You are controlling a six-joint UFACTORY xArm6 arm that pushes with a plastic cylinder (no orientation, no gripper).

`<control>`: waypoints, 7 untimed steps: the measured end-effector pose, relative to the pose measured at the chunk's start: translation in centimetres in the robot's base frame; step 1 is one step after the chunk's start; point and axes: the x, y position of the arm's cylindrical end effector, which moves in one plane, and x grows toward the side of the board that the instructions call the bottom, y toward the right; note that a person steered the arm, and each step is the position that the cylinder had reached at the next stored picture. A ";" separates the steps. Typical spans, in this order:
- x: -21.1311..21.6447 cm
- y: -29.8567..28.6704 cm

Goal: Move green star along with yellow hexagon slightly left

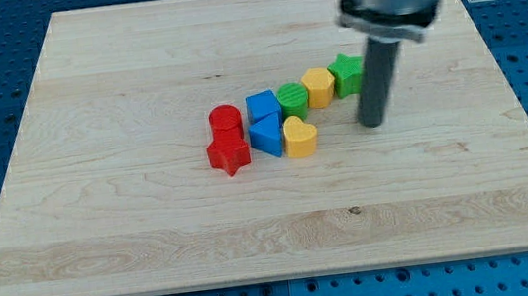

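The green star (pixel 345 74) sits right of the board's middle, touching the yellow hexagon (pixel 318 87) on its left. My tip (pixel 372 122) rests on the board just below and to the right of the green star, close to it; the rod hides the star's right edge. A green cylinder (pixel 292 98) touches the hexagon's left side.
Left of these lie a blue cube (pixel 262 106), a blue triangular block (pixel 266 134), a red cylinder (pixel 225 121) and a red star (pixel 229 154), and just below the green cylinder a yellow heart, all clustered. The wooden board (pixel 116 75) lies on a blue perforated table.
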 end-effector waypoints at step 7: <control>-7.1 -4.6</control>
